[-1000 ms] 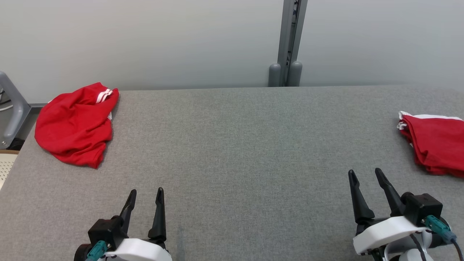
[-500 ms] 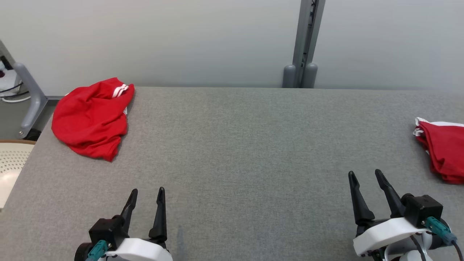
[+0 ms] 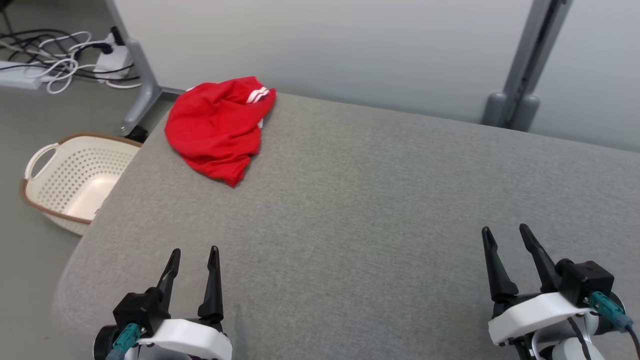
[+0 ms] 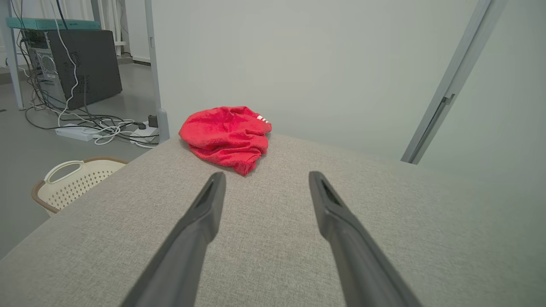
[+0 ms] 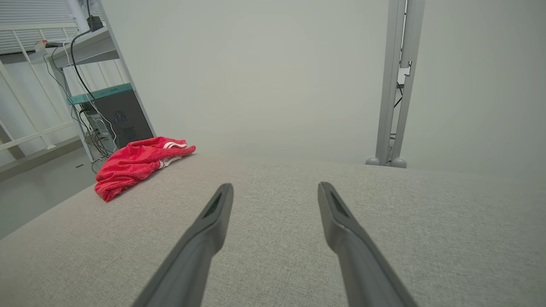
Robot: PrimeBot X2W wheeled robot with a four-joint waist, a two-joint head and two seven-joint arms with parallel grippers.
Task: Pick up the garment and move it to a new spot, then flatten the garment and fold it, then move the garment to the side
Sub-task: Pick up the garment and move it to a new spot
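A crumpled red garment (image 3: 217,127) is seen at the far left corner of a grey cloth-covered table (image 3: 350,200). It is bunched into a loose heap, and two short white stripes are shown at its far edge. The heap is set close to the table's left and back edges, well apart from both grippers.

The left gripper (image 3: 194,250) is held low over the near left part of the table, with its dark fingers pointed toward the far side. Its jaws are spread wide and are empty. In the left wrist view the garment is seen beyond the fingertips, slightly toward the left finger, with bare table between.

The right gripper (image 3: 505,229) is held over the near right part of the table, with its fingers likewise pointed away. Its jaws are also spread wide and are empty. In the right wrist view the garment is seen far off to the left, across a long stretch of bare cloth.

A cream basket (image 3: 75,170) with a brown rim is placed on the floor just beside the table's left edge. Cables (image 3: 60,65) are spread on the floor farther back. A grey post (image 3: 525,65) is seen against the pale wall behind the table.
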